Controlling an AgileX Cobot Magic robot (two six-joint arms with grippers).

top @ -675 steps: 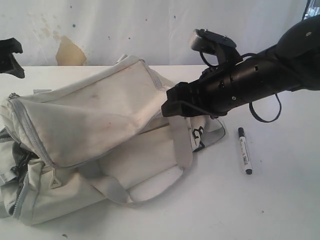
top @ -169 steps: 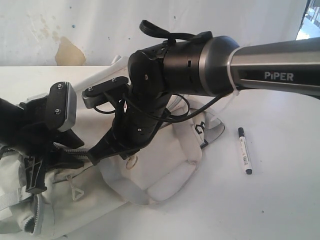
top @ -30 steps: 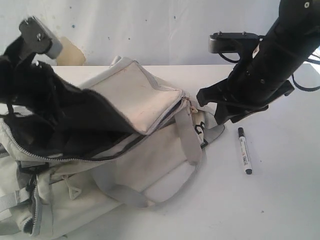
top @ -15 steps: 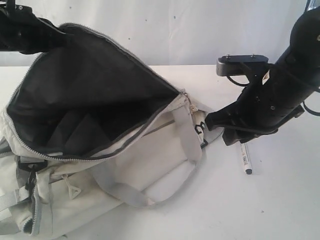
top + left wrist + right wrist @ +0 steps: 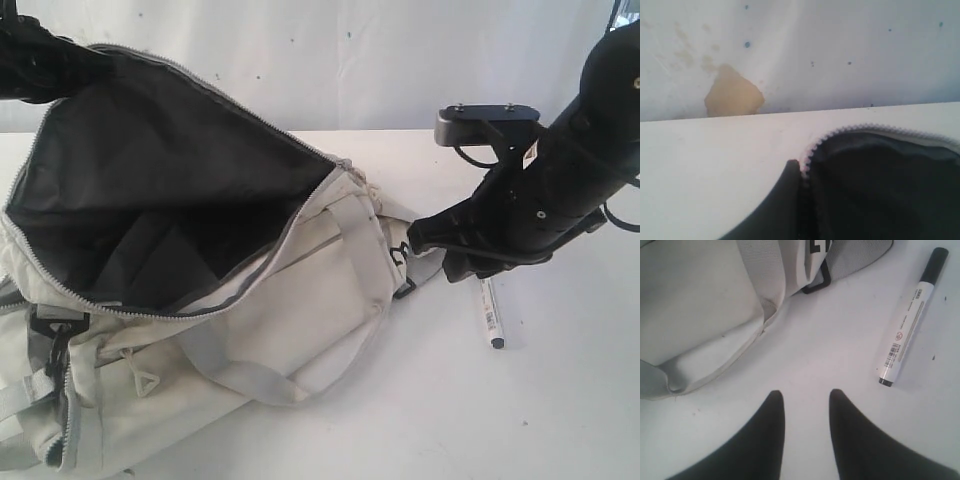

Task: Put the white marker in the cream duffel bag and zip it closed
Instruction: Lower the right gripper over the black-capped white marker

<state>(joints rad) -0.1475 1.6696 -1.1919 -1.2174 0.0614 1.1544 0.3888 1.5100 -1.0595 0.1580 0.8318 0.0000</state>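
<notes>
Right end effector [image 5: 805, 395], parted and empty, hangs beside marker [image 5: 910, 315]; left end effector [image 5: 799, 175] pinches bag [image 5: 300, 290] open; insertion, zipping remain.

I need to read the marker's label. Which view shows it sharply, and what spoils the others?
Right wrist view: the white marker is in focus, print distinct; the right pincer blurs. Exterior view: the arm hides most of it; the cream duffel bag is near black inside. Left wrist view: soft, no marker.
</notes>
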